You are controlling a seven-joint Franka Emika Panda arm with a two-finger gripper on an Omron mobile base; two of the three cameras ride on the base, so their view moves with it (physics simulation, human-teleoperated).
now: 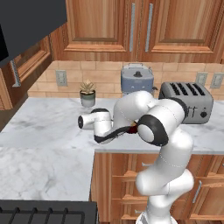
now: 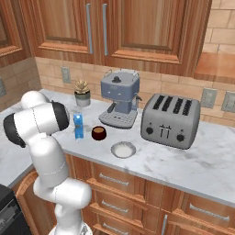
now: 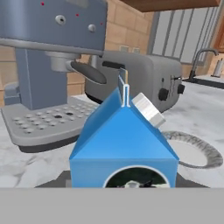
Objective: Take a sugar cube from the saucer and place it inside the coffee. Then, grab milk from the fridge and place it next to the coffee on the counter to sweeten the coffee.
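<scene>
Gripper state cannot be told; the blue gable-top milk carton looms directly before it. Right base view shows it upright beside the dark red coffee mug and white saucer.

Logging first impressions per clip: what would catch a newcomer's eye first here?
The blue milk carton, standing on the marble counter just left of the dark red coffee mug, and looming close in the hand view. Behind them sit the grey-blue coffee machine and a big silver toaster, with the white saucer near the counter's front edge.
</scene>
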